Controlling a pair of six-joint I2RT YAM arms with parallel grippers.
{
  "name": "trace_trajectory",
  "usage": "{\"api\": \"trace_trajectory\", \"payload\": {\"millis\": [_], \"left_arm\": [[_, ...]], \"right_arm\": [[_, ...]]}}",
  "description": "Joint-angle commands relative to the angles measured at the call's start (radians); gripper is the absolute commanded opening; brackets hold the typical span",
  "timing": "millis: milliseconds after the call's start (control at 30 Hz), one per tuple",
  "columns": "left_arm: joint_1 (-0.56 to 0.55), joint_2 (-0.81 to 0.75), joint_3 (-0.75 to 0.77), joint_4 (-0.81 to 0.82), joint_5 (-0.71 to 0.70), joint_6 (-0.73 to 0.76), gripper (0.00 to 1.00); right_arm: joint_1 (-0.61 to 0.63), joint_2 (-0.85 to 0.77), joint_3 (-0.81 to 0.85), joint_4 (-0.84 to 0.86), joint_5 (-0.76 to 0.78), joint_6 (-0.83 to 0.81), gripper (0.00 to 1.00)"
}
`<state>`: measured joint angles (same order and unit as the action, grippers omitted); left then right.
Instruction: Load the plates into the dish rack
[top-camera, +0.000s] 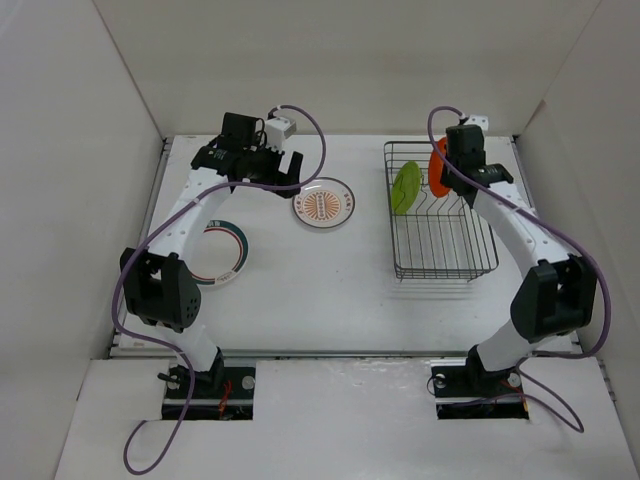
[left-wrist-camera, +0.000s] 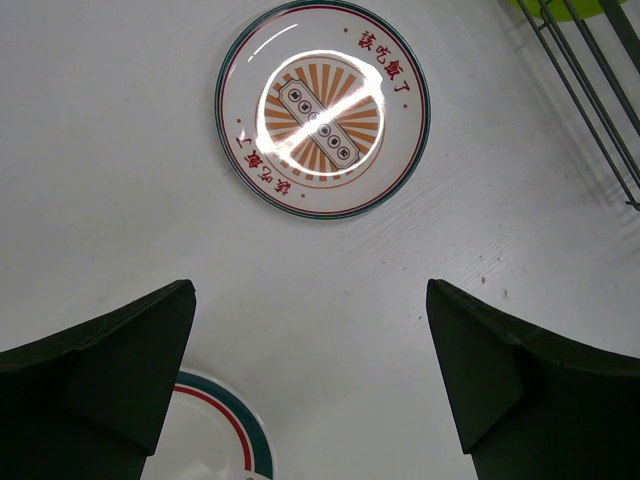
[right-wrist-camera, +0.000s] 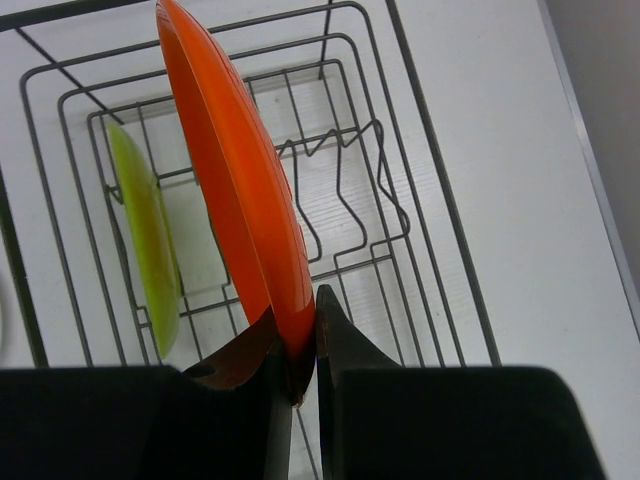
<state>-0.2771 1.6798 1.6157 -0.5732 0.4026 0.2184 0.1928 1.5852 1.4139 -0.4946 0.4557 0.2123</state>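
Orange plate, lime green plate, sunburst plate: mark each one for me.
Orange plate (right-wrist-camera: 240, 200): right wrist view, on its broad orange surface, about mid-height.
Lime green plate (top-camera: 405, 187): top external view, middle of its face.
Sunburst plate (left-wrist-camera: 322, 108): left wrist view, on its orange-rayed centre.

- There's the orange plate (right-wrist-camera: 240, 190): plain bright orange, glossy, no pattern at all.
- Next, the green plate (right-wrist-camera: 150, 240): plain lime, turning yellowish toward its edge.
- Now the sunburst plate (left-wrist-camera: 322, 108): white, with orange rays fanning round the centre and a pale strip of dark dots across them. Red characters circle the rays, and thin green and red lines run round the rim.
- Over to the ringed plate (top-camera: 228, 252): white, with a dark green band and a fine red line just inside it.
- The rack (top-camera: 445, 272) is dark wire throughout.
- The table (top-camera: 320, 300) is plain white.
- The left gripper (left-wrist-camera: 310, 330) and the right gripper (right-wrist-camera: 303, 350) are both near black.
- The left arm (top-camera: 190, 215) and the right arm (top-camera: 515, 230) have white shells and black joints, and the cable (top-camera: 125, 300) is purple.
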Motion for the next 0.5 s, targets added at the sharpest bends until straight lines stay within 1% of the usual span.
{"api": "trace_trajectory", "payload": {"millis": [0, 333, 467], "left_arm": [[0.003, -0.015, -0.004, 0.012, 0.01, -0.011, 1.0], [0.003, -0.006, -0.004, 0.012, 0.01, -0.002, 1.0], [0.003, -0.006, -0.004, 0.012, 0.01, -0.002, 1.0]], "right_arm": [[0.022, -0.013, 0.056, 0.042, 0.02, 0.022, 0.0], [0.042, 0.032, 0.065, 0.042, 0.029, 0.032, 0.0], [0.042, 0.051, 0.045, 0.053, 0.018, 0.041, 0.0]]}}
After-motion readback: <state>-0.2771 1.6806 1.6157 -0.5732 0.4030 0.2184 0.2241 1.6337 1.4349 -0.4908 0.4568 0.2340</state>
